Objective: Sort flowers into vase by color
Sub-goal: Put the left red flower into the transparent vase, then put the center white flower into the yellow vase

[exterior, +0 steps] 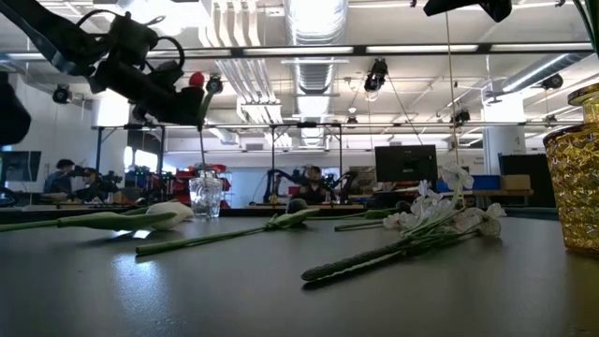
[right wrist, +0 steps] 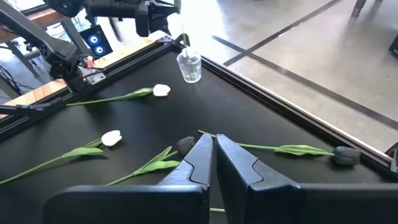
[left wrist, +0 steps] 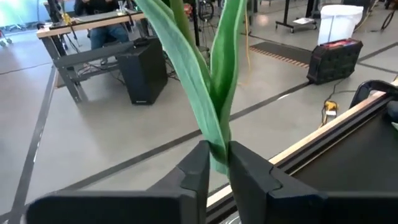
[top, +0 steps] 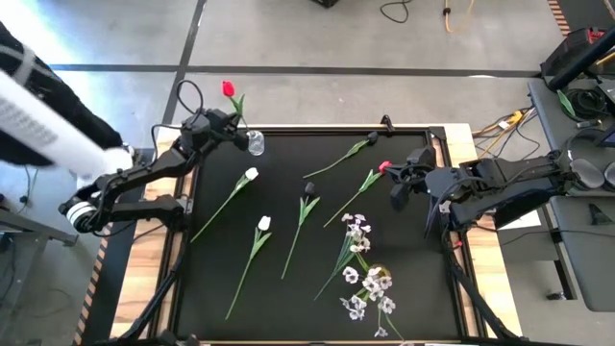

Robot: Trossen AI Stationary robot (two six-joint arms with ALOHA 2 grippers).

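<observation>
Left gripper [top: 233,125] is clamping the red tulip [top: 229,89] by its stem, holding it upright over the glass vase [top: 255,143] at the table's [top: 288,288] far left corner. Right gripper [top: 396,187], fingers together, is hanging near the right edge. Other flowers [top: 365,269] are lying across the table.

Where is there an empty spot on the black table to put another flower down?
The near left corner, left of the white tulip, is bare, and so is the far middle between the glass vase and the dark tulip. The white blossom sprays crowd the near right, around a gold vase.
</observation>
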